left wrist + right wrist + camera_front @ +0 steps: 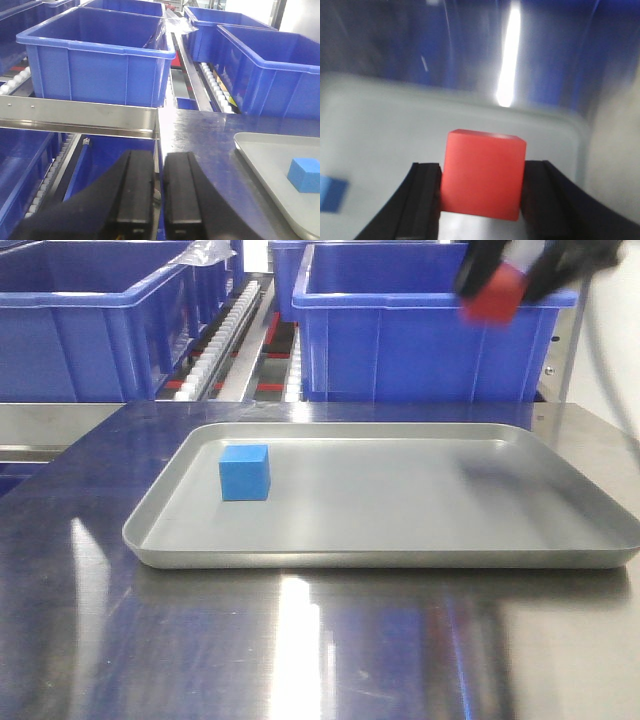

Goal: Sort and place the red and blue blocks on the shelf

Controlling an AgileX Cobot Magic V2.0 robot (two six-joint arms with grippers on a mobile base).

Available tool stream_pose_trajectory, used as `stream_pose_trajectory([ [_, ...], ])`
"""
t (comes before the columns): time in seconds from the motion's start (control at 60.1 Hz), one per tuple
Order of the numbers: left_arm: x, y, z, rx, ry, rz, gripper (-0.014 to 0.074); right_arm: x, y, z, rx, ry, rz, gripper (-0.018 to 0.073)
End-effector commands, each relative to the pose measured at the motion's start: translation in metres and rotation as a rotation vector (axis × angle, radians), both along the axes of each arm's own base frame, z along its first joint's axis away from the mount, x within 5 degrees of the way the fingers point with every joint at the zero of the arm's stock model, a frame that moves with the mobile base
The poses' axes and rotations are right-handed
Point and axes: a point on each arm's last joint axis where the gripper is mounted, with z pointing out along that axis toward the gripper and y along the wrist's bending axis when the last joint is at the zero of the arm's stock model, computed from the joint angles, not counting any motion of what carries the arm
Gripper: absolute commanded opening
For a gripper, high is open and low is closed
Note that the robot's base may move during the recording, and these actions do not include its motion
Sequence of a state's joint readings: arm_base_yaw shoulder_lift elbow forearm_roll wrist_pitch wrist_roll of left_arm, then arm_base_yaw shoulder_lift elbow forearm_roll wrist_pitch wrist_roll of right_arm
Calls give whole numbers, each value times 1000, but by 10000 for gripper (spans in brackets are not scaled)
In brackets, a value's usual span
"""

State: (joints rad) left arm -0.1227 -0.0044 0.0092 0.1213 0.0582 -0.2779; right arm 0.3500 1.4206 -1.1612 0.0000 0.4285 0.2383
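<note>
Holding item one: the red block (484,172), pinched in my right gripper (482,200), jaws spread only to the cube's width, one black finger (425,200) against each side face.
- In the front view this pair is blurred, raised at the far right, in front of the rim of a big blue bin (420,350) and above the far right end of the tray (400,558).
- Item two: the blue block (245,472), resting flat on the tray floor near its left end, well apart from the red one.
- Item three: the tray, shallow and grey, lying on the steel table (300,660).
- Item four: the shelf, its flat silver rail (75,117) running left of the table's far edge, with blue bins on roller tracks (225,335) beyond it.
- Item five: my left gripper (159,195), raised at the table's left edge, jaws drawn almost together with only a thin slit between them, gripping nothing.
</note>
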Motion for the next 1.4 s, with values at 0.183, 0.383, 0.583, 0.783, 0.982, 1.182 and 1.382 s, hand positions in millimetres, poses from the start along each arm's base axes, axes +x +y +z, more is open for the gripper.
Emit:
stream_pose_trajectory([
  [0.183,0,-1,-4,-15,-58,-9,200,-80,-69,30,69,-313,-160,64],
  [0.383,0,-1,-4,-15,-58,-9,200,-133,-100,16,63,-384,-277,64],
  [0.583,0,-1,-4,-15,-58,-9,200,-164,-108,-6,58,-408,-321,64],
  [0.783,0,-1,-4,-15,-58,-9,200,-171,-108,-17,55,-389,-323,64],
  [0.982,0,-1,-4,-15,-58,-9,200,-171,-108,-18,54,-388,-323,64],
  [1.182,0,-1,-4,-15,-58,-9,200,-171,-108,-18,54,-387,-323,64],
  [1.382,0,-1,-4,-15,-58,-9,200,-171,-108,-18,54,-385,-323,64],
])
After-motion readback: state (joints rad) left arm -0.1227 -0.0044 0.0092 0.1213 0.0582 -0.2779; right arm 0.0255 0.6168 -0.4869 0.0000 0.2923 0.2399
